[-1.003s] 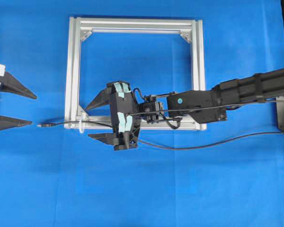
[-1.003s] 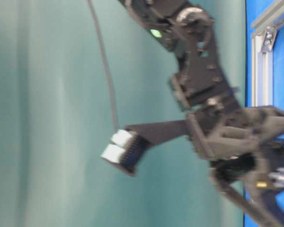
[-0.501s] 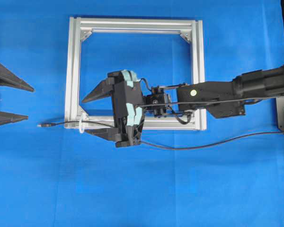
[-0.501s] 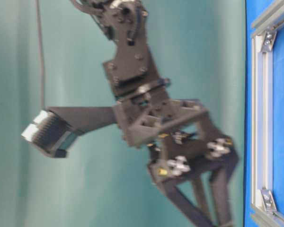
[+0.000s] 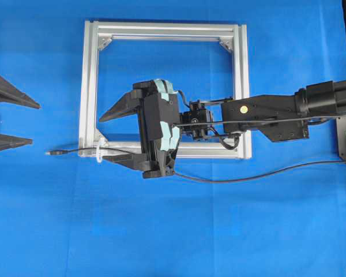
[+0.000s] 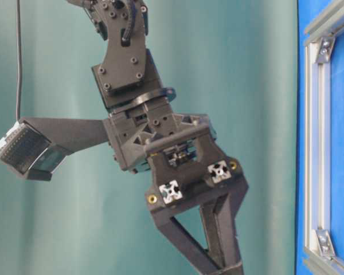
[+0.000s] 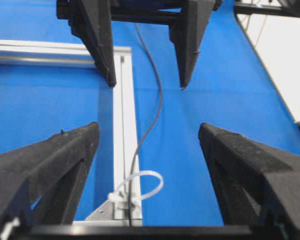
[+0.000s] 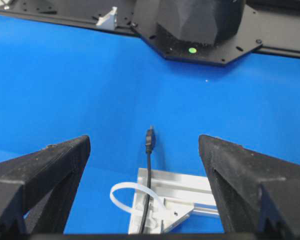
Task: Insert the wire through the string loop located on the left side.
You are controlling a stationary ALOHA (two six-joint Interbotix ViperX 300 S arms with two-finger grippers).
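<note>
The thin black wire (image 5: 230,178) comes in from the right, passes under my right gripper (image 5: 104,140) and lies through the small whitish string loop (image 5: 99,153) at the frame's lower left corner. Its plug tip (image 5: 51,153) rests on the cloth just left of the loop. My right gripper is open, lifted off the table, and holds nothing. The right wrist view has the plug tip (image 8: 150,136) and the loop (image 8: 124,192) between its fingers. My left gripper (image 5: 34,122) is open and empty at the far left edge. In its wrist view the loop (image 7: 142,184) and wire (image 7: 157,100) lie ahead.
The silver aluminium frame (image 5: 91,86) lies flat on the blue cloth, with grey brackets in its corners. The right arm (image 5: 277,112) reaches across the frame's lower half. In the table-level view the right gripper's fingers (image 6: 221,235) hang well above the frame (image 6: 318,143).
My right gripper has risen higher above the table, staying open. The left gripper has slid a little further left. The wire and loop have not moved.
</note>
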